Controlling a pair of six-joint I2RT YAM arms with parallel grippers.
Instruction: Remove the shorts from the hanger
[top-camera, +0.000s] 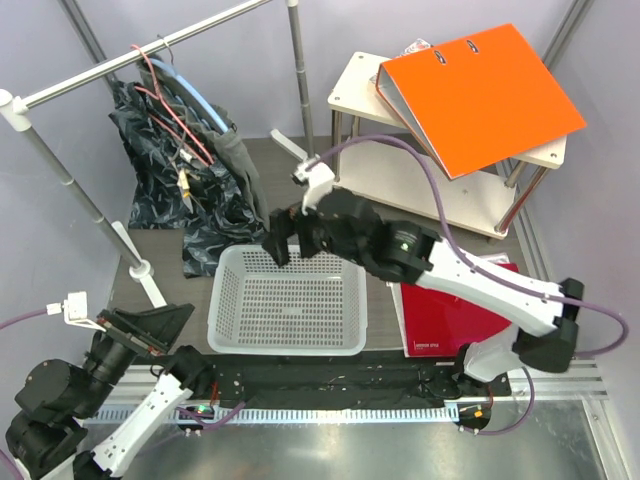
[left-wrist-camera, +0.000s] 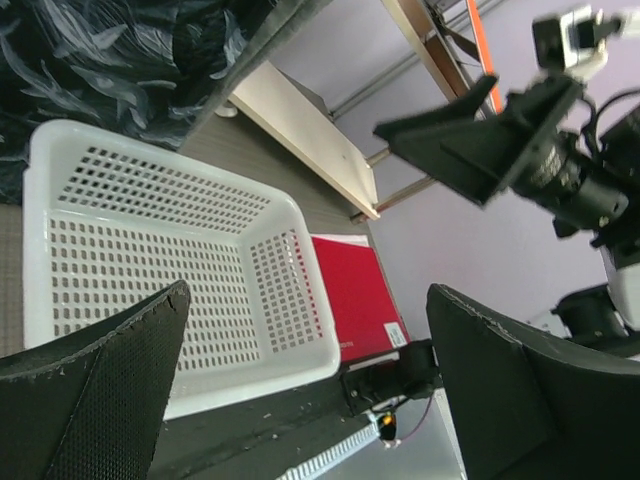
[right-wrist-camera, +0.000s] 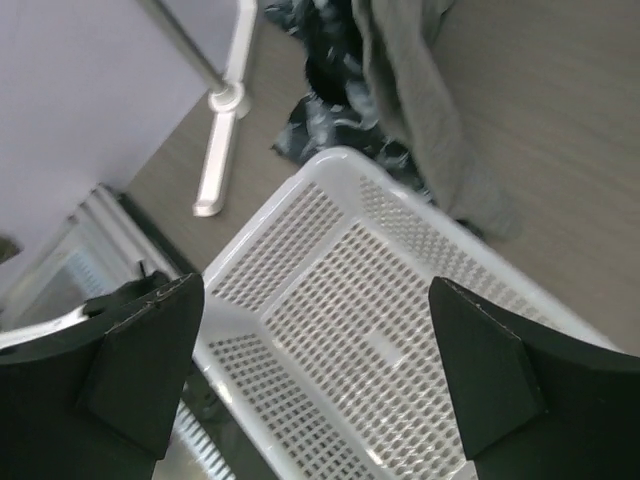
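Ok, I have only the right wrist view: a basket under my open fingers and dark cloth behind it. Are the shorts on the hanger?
Observer: Yes. In the top view the shorts hang from a hanger hooked on the rail, behind the basket and to its left.
Operator: And where is the left gripper?
Observer: The left gripper is open and holds nothing. It is raised high above the table, near the basket's near left corner.
Operator: Is anything to the right of the basket?
Observer: A red binder lies flat on the table just right of the basket, under the right arm.
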